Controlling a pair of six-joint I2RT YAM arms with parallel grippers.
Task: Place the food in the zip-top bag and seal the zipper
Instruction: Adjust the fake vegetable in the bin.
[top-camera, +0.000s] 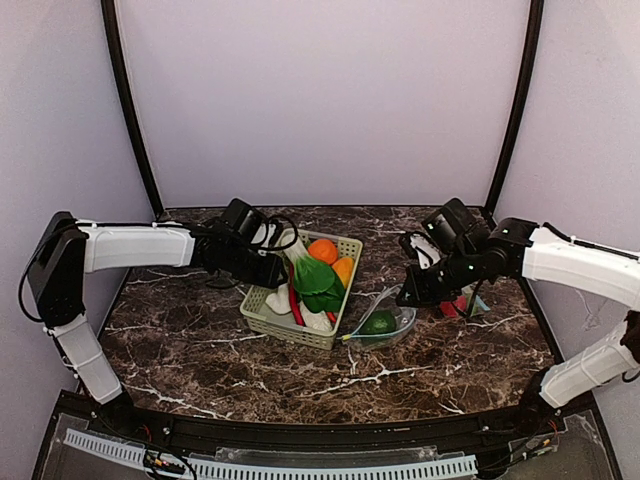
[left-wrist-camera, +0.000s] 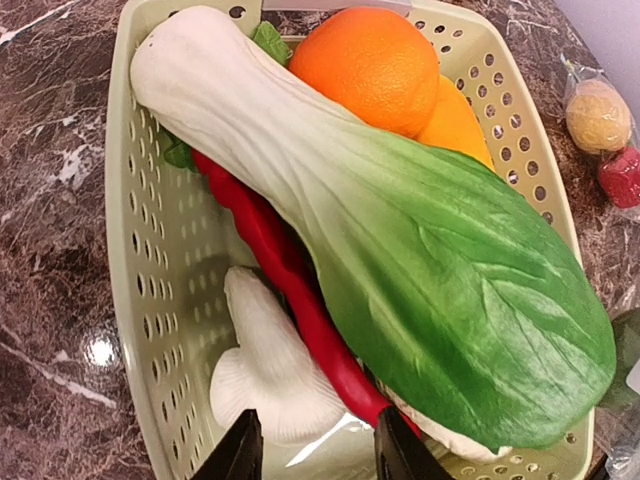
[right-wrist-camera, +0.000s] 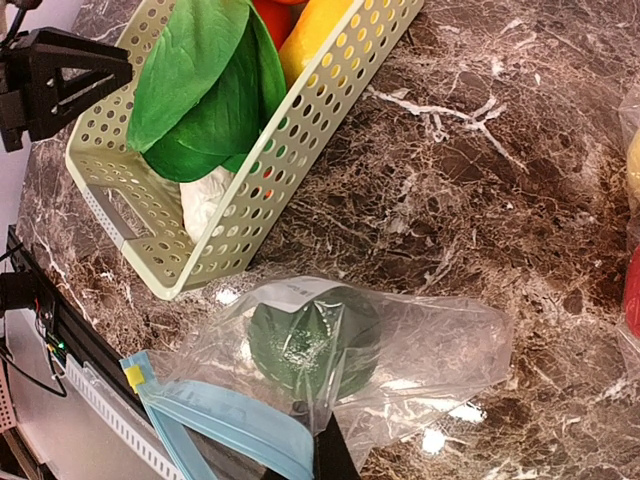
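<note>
Food lies in a pale green basket: big leafy greens, an orange, a red chilli and white garlic bulbs. My left gripper hangs over the basket's near end. Its jaws stand apart, open, flanking one garlic bulb's base and the chilli's tip. The zip-top bag lies on the table beside the basket, with one dark green round food inside. My right gripper is shut on the bag's wall by the blue zipper, whose mouth gapes open.
From above, the basket sits mid-table with the bag to its right. A second small clear bag with a yellow ball and a red piece lies behind my right gripper. Dark marble table, purple walls around.
</note>
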